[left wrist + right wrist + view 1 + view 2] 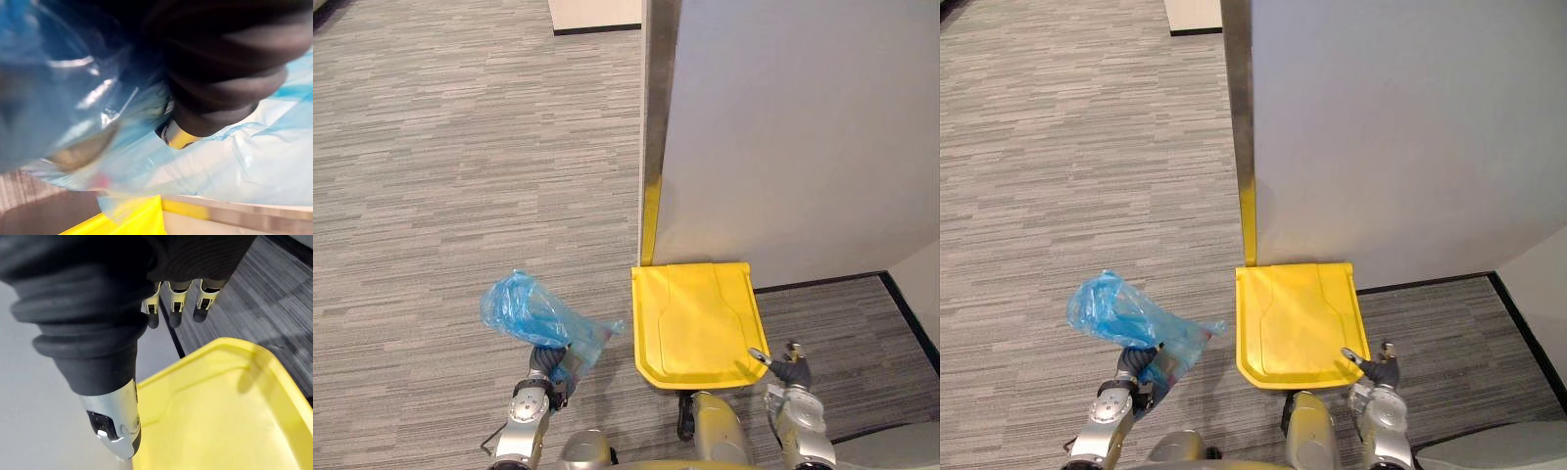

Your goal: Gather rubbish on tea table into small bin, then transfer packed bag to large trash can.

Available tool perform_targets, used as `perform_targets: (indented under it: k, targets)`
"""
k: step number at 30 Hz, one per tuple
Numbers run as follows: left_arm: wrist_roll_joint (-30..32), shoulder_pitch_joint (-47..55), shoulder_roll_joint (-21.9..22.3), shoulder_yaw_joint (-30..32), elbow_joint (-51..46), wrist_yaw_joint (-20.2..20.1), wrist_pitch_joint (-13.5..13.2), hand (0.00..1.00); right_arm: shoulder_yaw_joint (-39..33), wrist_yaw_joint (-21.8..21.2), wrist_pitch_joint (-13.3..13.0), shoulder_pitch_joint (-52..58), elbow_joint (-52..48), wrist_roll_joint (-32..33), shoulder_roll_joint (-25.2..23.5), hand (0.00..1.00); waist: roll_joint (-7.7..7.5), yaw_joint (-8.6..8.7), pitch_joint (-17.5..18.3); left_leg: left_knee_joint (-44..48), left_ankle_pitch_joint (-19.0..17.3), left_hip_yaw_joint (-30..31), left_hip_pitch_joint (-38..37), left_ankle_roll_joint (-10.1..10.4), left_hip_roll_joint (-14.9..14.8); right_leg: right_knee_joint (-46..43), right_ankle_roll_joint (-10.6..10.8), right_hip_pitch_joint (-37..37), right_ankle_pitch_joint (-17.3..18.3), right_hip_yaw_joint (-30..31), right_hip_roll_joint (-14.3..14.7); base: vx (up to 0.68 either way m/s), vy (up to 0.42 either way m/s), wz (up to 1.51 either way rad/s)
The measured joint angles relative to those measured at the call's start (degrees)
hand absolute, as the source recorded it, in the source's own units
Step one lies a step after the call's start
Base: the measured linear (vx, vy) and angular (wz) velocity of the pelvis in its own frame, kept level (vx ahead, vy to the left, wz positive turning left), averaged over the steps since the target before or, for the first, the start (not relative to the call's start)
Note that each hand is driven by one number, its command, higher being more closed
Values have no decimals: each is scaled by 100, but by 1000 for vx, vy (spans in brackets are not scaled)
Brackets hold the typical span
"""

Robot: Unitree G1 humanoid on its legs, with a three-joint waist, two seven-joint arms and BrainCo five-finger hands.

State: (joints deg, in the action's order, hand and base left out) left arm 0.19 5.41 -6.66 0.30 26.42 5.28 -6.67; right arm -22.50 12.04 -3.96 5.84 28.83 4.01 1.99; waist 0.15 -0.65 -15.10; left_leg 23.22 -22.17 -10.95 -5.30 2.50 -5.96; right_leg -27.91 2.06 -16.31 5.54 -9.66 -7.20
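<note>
**Item 1: blue bag [533, 313]. Count: one.** Thin, see-through blue plastic, crumpled and puffed at its free end. It is drawn narrow where it is gripped. In the left wrist view a brownish shape and a reddish patch are dimly seen through the film; what they are cannot be made out. The bag is held up off the grey striped carpet [450, 176], to the left of the yellow lid and apart from it.

**Item 2: left hand [546, 362]. Count: one.** It is closed around the gathered part of the bag, and the bulk of the plastic is spread up and away from it to the left.

**Item 3: yellow lid [695, 323]. Count: one.** Glossy, with rounded front corners and shallow moulded ridges. It lies shut on the bin, and its back edge is set against the pale grey wall [803, 137]. A metal corner strip [651, 147], yellow along its lower stretch, is seen behind the lid's left rear corner.

**Item 4: right hand [790, 372]. Count: one.** It is placed at the lid's front right corner. The fingers [176, 316] are loosely extended and nothing is held. The thumb [115, 431] is stretched over the lid's edge; contact with the lid cannot be judged.
</note>
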Motion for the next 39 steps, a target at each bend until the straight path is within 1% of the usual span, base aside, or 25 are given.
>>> perform_targets:
  k: [2,5,7,9,14,19,21,22,23,24,25,26,27,28,29,30,31,32,33,34,35,36,37,38,39]
  targets:
    - [30,-12,103,4,-30,12,0,100,-341,304,-19,183,-274,81,-154,0,-2,-13,3,20,0,9,33,5,-72,-9,-16,1,70,-72,15,141,-25,7]
    - [48,-8,248,-12,-102,12,3,100,-493,458,-41,322,-342,180,-249,0,0,-1,4,125,2,45,124,8,-147,14,-43,10,90,-183,14,68,-14,8]
    - [58,-41,285,-23,-189,11,2,100,-504,498,-52,433,-342,246,-379,0,5,60,7,233,6,148,206,14,-210,121,-44,121,88,-345,10,20,-12,26]
    - [59,-38,295,-25,-240,11,2,100,-500,500,-53,510,-341,267,-468,0,6,141,52,338,10,181,231,20,-273,206,-51,261,79,-463,13,-17,-5,31]
    - [58,121,308,-75,-239,17,4,100,-452,398,-53,602,-329,266,-494,0,10,135,274,370,30,145,303,57,-318,332,-83,317,-54,-545,21,-67,-1,13]
    - [55,290,298,-74,-240,116,9,100,-330,380,-51,595,-247,222,-466,0,6,110,314,355,29,1,333,63,-319,421,-99,288,-253,-477,24,-140,-1,-2]
    - [55,292,290,-67,-240,127,8,100,-305,335,-22,638,-181,210,-470,0,-33,87,324,392,22,-37,417,63,-299,432,-87,215,-372,-445,-10,-182,-5,2]
    - [54,295,286,-56,-242,132,8,100,-249,296,-8,678,-147,209,-470,0,-74,65,353,411,34,-49,494,54,-288,539,-15,173,-486,-417,-17,-192,-24,-17]
    - [51,365,339,7,-290,133,3,100,-171,271,16,631,-51,206,-498,0,-48,-45,429,305,221,-155,619,-2,-401,411,81,49,-537,-202,123,-242,-36,-10]
    - [45,407,343,12,-293,135,-1,100,-91,267,20,674,-31,202,-521,0,-87,-27,447,301,310,-165,721,-6,-387,-390,15,-99,-147,-48,42,-203,-55,-3]
    - [43,422,331,15,-293,141,7,100,-48,262,20,699,-13,194,-523,0,-178,-17,486,301,350,-162,745,-21,-381,-786,55,-105,55,14,-13,-222,-93,8]
    - [39,518,291,42,-306,144,11,100,32,250,22,689,140,152,-525,0,-259,-70,546,304,447,-167,849,10,-382,-1707,187,-73,460,171,-157,-167,-117,6]
    - [38,569,266,44,-317,146,15,100,91,238,27,688,184,114,-536,0,-366,-82,625,306,525,-167,945,28,-375,-2141,290,0,612,264,-285,-147,-142,2]
    - [38,607,259,44,-331,146,15,100,121,226,27,689,191,82,-546,0,-432,-95,667,313,570,-166,1005,54,-372,-2344,365,66,682,321,-358,-103,-174,3]
    - [38,652,258,41,-345,145,26,100,193,196,26,687,197,-6,-548,0,-558,-182,738,411,669,-172,1165,126,-384,-2387,585,205,830,432,-486,-115,-258,-1]
    - [38,651,305,97,-325,150,101,100,204,166,25,559,324,-24,-482,0,-583,-188,783,439,818,-149,1263,190,-468,-2090,678,245,920,313,-353,-122,-264,-4]
    - [35,673,390,164,-319,156,139,100,218,167,27,429,409,-25,-414,0,-483,-209,787,318,931,-158,1285,221,-521,-1803,680,284,918,274,-230,-198,-240,-17]
    - [30,715,544,176,-315,154,134,100,303,170,9,279,503,-28,-282,0,-338,-316,845,-236,1365,-215,1283,204,-562,-817,548,553,1013,305,23,-245,-238,-27]
    - [13,681,602,173,-339,156,88,100,357,175,-22,151,600,-31,-142,0,-296,-340,861,-511,1650,-294,1419,307,-605,-208,426,593,1074,355,118,-258,-237,-22]
    - [-4,650,617,163,-332,154,76,100,385,169,-21,30,664,-30,-69,0,-252,-329,837,-611,1737,-293,1545,369,-600,90,279,596,1121,338,170,-247,-228,-1]
    - [-30,461,656,117,-114,140,80,100,421,179,-12,-248,878,-28,120,0,29,-329,621,-888,2007,-149,1608,492,-720,565,-12,655,768,252,423,-268,-149,10]
    - [-63,463,639,118,-54,142,85,100,454,185,-4,-327,982,-27,140,0,109,-309,620,-1133,2235,-116,1589,539,-774,766,-79,677,607,193,514,-269,-122,11]
    - [-69,479,618,112,-29,146,83,100,477,200,-6,-374,1027,-26,132,0,126,-291,615,-1311,2418,-88,1555,556,-780,872,-132,699,528,138,541,-242,-108,32]
    - [-71,495,553,33,55,153,81,100,510,235,-5,-364,1080,-28,109,0,115,-255,610,-1629,2790,-6,1553,618,-744,1031,-223,709,389,-27,521,-179,-84,43]
    - [-70,477,539,-27,84,140,80,100,507,253,-4,-370,1092,-28,111,0,100,-235,598,-1611,2824,-1,1601,620,-720,1094,-266,699,319,-122,492,-218,-70,56]
